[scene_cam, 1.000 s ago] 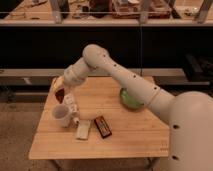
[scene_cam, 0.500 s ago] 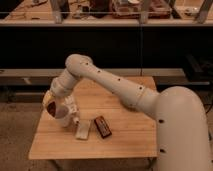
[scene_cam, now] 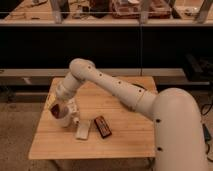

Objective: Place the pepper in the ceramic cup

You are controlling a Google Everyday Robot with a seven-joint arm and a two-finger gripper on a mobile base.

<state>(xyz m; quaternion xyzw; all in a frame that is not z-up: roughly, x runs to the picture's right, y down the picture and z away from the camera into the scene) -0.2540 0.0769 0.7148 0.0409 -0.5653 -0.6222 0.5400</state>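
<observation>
We are at the drop: our pincer (scene_cam: 59, 110) hangs right over the cup (scene_cam: 66, 119), clenched on the pepper (scene_cam: 56, 109), dark red just above the rim. Next we must lower and release inside. We cannot see into the cup. A white block (scene_cam: 82, 130) lies beside it on the tabletop (scene_cam: 125, 142).

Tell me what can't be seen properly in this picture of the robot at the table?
- Ceramic cup: mostly hidden behind the gripper, which hangs right over it at the table's left side.
- Pepper: only a dark-red patch at the gripper; its shape is too blurred to trace.
- Green bowl: covered by the arm.
- Dark bar: its markings are too small to read.
</observation>
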